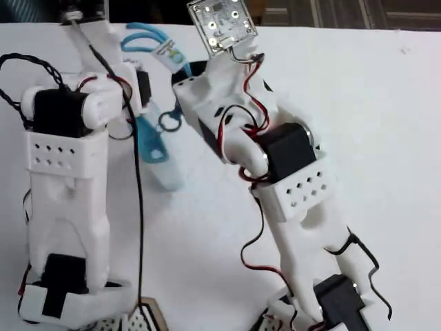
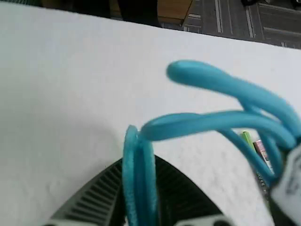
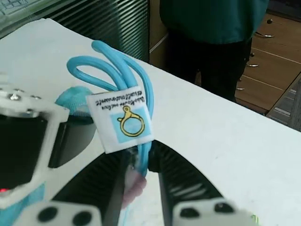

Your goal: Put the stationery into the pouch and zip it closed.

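1. White table (image 1: 386,103) carries both arms side by side; wooden drawers (image 3: 277,52) stand in the room past its far edge.
2. The left gripper (image 2: 138,162) is clenched on the blue edge of the pouch. The folded edge stands upright between its jaws, and a separate bright blue cord loops away ahead of the fingertips.
3. The right gripper (image 3: 142,153) pinches the looped cord. Its jaws are drawn in to a narrow slot, and the strand runs up through it.
4. A white paper tag (image 3: 123,120) printed with a yellow clasp hangs on the cord just above the right gripper's fingertips.
5. The pouch (image 1: 151,146), blue with a pale mesh body, sits between the two grippers. It is partly under the left gripper's body and close beside the right gripper's jaws.
6. Ahead of the left gripper, past the cord loops, a green item (image 2: 246,139) and a pinkish item (image 2: 260,149) lie side by side on the table, outside the pouch. Both are too blurred to name.
7. The two grippers sit close together, nearly touching over the pouch.
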Robot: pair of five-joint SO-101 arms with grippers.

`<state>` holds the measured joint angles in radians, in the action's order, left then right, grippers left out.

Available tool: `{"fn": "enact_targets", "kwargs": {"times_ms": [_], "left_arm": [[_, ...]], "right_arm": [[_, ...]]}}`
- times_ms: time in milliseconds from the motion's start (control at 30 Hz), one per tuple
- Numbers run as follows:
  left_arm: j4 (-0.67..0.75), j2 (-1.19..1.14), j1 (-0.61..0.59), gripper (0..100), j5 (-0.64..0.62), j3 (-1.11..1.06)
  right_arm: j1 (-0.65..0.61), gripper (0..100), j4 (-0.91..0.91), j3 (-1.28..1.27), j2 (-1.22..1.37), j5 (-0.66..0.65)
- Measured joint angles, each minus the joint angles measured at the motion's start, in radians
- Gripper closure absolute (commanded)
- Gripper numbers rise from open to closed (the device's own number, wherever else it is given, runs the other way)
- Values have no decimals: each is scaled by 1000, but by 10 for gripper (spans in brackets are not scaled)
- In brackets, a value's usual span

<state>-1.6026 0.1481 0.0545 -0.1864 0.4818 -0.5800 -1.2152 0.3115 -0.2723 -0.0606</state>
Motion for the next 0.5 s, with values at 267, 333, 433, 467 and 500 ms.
{"fn": "enact_targets", "kwargs": {"times_ms": [267,333,433,467,500], "left_arm": [[-17,0,54,978,118,-44],[-23,0,57,978,157,-44],[-52,0,61,978,221,-49],[-66,0,63,978,238,-49],[-80,0,64,978,256,-49]], "right_arm": [[0,978,-201,0,0,2],[0,978,-267,2,0,2],[0,977,-379,2,0,2],[0,977,-413,2,0,2],[0,977,-440,2,0,2]]}}
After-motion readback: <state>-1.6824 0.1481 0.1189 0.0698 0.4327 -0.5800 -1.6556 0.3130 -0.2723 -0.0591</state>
